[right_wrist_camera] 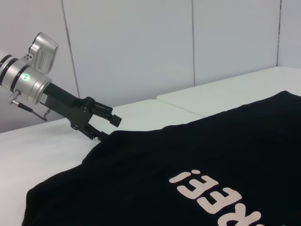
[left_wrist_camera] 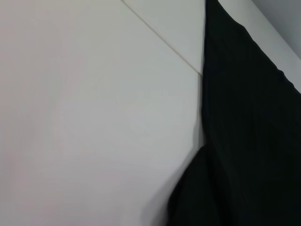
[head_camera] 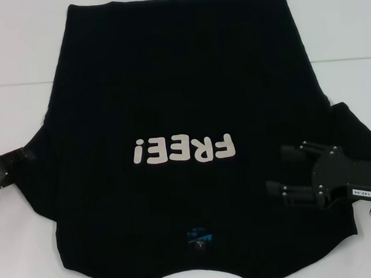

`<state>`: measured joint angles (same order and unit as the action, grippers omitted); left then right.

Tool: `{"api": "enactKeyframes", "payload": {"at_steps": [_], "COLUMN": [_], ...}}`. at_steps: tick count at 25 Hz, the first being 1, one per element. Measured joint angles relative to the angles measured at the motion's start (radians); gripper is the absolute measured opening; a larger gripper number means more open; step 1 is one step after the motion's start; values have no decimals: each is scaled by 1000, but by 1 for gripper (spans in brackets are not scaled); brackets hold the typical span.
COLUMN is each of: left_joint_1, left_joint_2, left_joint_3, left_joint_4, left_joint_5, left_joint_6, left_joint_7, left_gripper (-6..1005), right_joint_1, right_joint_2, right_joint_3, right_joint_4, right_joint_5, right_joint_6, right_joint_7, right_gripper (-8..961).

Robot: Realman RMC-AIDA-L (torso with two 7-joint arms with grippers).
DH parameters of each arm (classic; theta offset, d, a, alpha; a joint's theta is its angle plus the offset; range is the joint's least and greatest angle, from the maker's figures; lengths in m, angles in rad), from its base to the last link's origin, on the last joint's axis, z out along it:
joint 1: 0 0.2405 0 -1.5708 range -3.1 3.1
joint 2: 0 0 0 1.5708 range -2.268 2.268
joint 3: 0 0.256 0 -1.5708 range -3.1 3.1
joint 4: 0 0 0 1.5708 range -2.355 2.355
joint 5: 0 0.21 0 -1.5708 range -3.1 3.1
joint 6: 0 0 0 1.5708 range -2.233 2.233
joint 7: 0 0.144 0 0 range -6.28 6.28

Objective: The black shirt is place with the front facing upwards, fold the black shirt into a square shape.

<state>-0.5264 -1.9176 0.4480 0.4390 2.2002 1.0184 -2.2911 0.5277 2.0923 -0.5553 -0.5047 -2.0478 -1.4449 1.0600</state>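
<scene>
Black shirt (head_camera: 176, 101) flat, front up; right pincer (head_camera: 275, 171) open above sleeve.

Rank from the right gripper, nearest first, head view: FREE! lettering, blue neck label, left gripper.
From the right gripper, over the black shirt:
1. FREE! lettering, toward shirt centre.
2. Blue neck label, near the collar; close to 1.
3. Left gripper, at the opposite sleeve.

One black shirt (head_camera: 177, 114) lies spread on one white table (head_camera: 14, 55), carrying a single line of white lettering (head_camera: 182, 150) and one small blue neck label (head_camera: 199, 237). Two robot grippers appear: left gripper (head_camera: 27, 154), right gripper (head_camera: 275, 169).
</scene>
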Motion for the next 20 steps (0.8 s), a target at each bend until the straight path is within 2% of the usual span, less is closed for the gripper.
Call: {"api": "enactKeyframes", "payload": {"at_steps": [8, 20], "left_joint_1": [-8, -13], "left_joint_2": [-7, -1], "left_joint_3": [2, 37], "left_joint_4": [-2, 3], "left_joint_5": [2, 3], "left_joint_6": [15, 4], "left_joint_7": [1, 12], "left_gripper": [933, 876], "right_joint_1": [0, 0], "right_joint_2": [-2, -2], "right_joint_3": [0, 2], "right_joint_4": [0, -1], "right_joint_5": [1, 4], "right_joint_6": [-7, -8], "right_joint_7": [0, 0], "right_gripper": [895, 895]}}
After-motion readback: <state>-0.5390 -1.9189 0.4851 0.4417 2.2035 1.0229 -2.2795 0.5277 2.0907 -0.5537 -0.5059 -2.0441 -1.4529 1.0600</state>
